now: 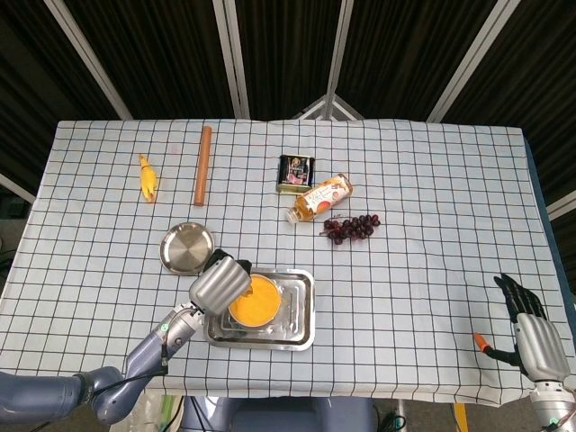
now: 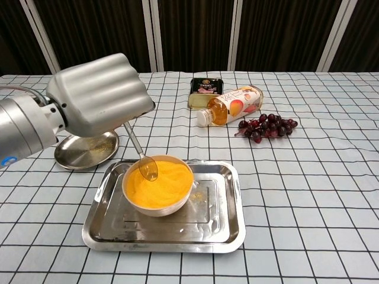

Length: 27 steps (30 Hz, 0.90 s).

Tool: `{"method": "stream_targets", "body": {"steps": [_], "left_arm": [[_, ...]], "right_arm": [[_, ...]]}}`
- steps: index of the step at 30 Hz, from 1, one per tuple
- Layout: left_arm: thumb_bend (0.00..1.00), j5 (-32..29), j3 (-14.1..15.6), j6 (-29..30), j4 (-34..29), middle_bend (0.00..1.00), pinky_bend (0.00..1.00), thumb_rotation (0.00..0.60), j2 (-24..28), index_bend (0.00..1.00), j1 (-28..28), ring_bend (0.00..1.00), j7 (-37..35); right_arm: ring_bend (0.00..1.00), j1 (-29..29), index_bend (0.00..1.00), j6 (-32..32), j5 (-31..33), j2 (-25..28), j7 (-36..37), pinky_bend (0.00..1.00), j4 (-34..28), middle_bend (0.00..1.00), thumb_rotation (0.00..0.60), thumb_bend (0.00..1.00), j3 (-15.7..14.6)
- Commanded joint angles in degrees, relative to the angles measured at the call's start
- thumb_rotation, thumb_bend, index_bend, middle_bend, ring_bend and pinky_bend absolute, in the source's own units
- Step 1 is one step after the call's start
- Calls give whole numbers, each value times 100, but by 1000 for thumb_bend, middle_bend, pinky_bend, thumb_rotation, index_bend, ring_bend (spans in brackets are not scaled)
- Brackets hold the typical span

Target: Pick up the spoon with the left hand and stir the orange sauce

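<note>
My left hand (image 2: 98, 94) (image 1: 218, 284) grips the handle of a metal spoon (image 2: 141, 158). The spoon's bowl dips into the left side of the orange sauce (image 2: 161, 182) (image 1: 253, 301), which fills a white bowl (image 2: 145, 208). That bowl stands in a steel tray (image 2: 219, 228) (image 1: 304, 315) near the table's front edge. My right hand (image 1: 531, 329) hangs at the front right corner, fingers spread, holding nothing, far from the tray.
A round steel plate (image 2: 83, 151) (image 1: 186, 248) lies just left of the tray. Behind are a juice bottle (image 2: 231, 105), a tin (image 2: 205, 89) and grapes (image 2: 266, 126). A wooden stick (image 1: 203, 165) and a yellow toy (image 1: 148, 179) lie far left.
</note>
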Motion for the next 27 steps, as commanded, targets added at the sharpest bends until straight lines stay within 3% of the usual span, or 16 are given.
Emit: {"method": "stream_targets", "body": {"steps": [1, 9, 20, 27], "left_arm": [[756, 103, -25, 96, -82, 989, 974, 600, 57, 816, 32, 980, -252], [756, 406, -12, -67, -51, 989, 974, 600, 250, 816, -142, 980, -60], [756, 456, 98, -401, 122, 989, 974, 600, 172, 816, -277, 980, 131], [756, 355, 134, -303, 163, 990, 974, 600, -78, 817, -154, 980, -58]], "right_arm": [[0, 2, 0, -2, -6, -1, 0, 0, 0, 0, 600, 317, -2], [0, -3, 0, 13, -15, -6, -27, 0, -7, 0, 600, 317, -5], [0, 0, 0, 4, -3, 6, 19, 0, 5, 0, 600, 317, 4], [0, -4, 0, 17, -17, 4, 8, 0, 0, 0, 600, 317, 0]]}}
